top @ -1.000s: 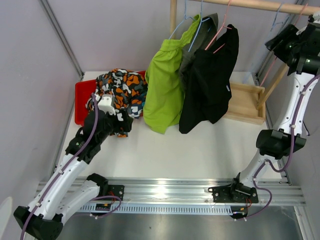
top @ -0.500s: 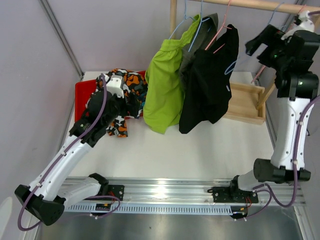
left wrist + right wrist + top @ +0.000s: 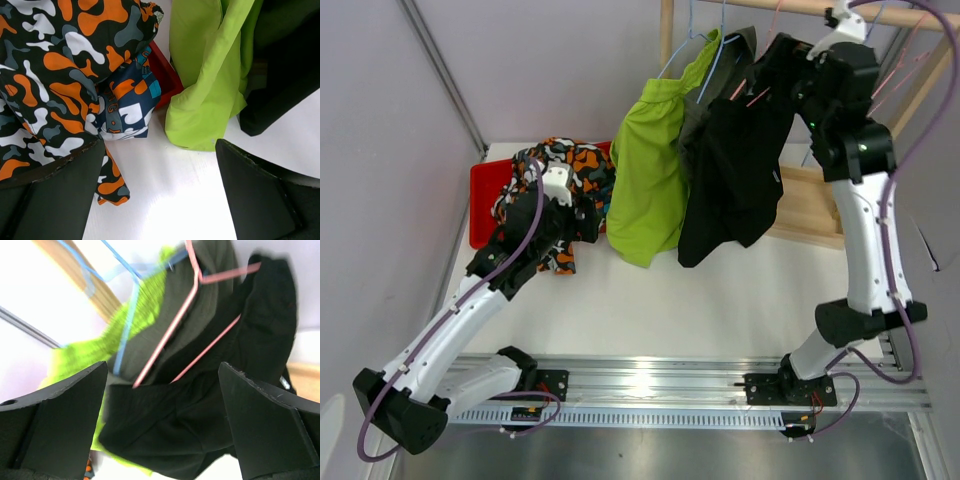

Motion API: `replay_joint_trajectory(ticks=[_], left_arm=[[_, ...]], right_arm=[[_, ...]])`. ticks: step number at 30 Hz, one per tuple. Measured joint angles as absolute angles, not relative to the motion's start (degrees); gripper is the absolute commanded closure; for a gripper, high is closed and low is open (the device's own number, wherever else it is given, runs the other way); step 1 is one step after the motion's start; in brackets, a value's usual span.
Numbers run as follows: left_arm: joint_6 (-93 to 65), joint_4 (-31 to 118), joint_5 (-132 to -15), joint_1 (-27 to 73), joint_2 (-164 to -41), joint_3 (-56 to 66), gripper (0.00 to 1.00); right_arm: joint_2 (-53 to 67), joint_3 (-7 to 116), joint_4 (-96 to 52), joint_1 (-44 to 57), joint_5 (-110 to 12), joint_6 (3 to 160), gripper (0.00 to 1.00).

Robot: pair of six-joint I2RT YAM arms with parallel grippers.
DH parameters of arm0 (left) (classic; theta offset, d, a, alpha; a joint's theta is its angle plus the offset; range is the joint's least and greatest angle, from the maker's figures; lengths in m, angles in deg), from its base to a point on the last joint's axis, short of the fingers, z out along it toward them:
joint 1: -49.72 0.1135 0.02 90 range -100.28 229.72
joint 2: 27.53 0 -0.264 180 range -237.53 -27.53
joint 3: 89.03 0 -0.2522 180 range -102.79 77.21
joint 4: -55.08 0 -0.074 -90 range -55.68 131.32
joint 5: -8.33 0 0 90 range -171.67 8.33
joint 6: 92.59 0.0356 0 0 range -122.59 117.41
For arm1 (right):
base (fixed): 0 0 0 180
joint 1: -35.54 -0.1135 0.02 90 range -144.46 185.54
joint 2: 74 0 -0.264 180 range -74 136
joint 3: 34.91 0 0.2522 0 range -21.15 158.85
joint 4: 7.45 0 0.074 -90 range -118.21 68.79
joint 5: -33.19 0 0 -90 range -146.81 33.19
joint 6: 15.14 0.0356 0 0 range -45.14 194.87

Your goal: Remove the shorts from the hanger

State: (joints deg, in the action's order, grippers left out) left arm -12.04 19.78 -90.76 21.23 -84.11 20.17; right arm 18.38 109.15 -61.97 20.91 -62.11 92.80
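**Fig.** Lime green shorts [image 3: 648, 180], grey-olive shorts [image 3: 698, 118] and black shorts [image 3: 735, 175] hang from the wooden rail [image 3: 880, 12], the black pair on a pink hanger [image 3: 172, 322]. Your right gripper [image 3: 160, 405] faces them, fingers spread and empty. Your left gripper [image 3: 160, 195] is likewise spread and empty, beside the patterned shorts [image 3: 565, 165] on the red bin [image 3: 483, 200]. The fabric looks light, limp and prone to slip, so pinch a fold near the waistband.

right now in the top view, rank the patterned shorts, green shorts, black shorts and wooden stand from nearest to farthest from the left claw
1. patterned shorts, right at the left claw
2. green shorts, hanging just right
3. black shorts, further right
4. wooden stand, far right
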Motion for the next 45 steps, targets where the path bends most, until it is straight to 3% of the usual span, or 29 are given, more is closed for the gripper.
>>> replay_joint_trajectory(ticks=[10,12,17,25,27,34,41,45], left_arm=[[-12.2,20.0,-90.6,21.2,-81.7,21.4,0.00],[-12.2,20.0,-90.5,21.2,-81.6,21.4,0.01],[-12.2,20.0,-90.5,21.2,-81.5,21.4,0.01],[-12.2,20.0,-90.5,21.2,-81.5,21.4,0.01],[-12.2,20.0,-90.5,21.2,-81.5,21.4,0.01],[-12.2,20.0,-90.5,21.2,-81.5,21.4,0.01],[-11.8,20.7,-86.9,20.7,-81.5,21.5,0.01],[-9.3,20.9,-85.4,12.3,-82.7,20.5,0.00]], right_arm=[[26.8,109.1,-61.2,20.6,-65.0,92.8,0.01],[26.8,109.1,-59.3,20.5,-65.5,92.8,0.06],[27.0,109.0,-55.5,20.1,-65.6,92.7,0.33],[31.2,109.0,-52.4,19.9,-65.4,93.4,0.37],[32.5,109.0,-52.2,19.9,-65.4,93.8,0.44],[33.4,108.8,-52.7,19.8,-66.0,94.9,0.99],[32.1,107.5,-52.7,19.8,-67.4,94.2,1.00],[27.9,104.9,-53.2,19.9,-68.8,93.8,1.00]])
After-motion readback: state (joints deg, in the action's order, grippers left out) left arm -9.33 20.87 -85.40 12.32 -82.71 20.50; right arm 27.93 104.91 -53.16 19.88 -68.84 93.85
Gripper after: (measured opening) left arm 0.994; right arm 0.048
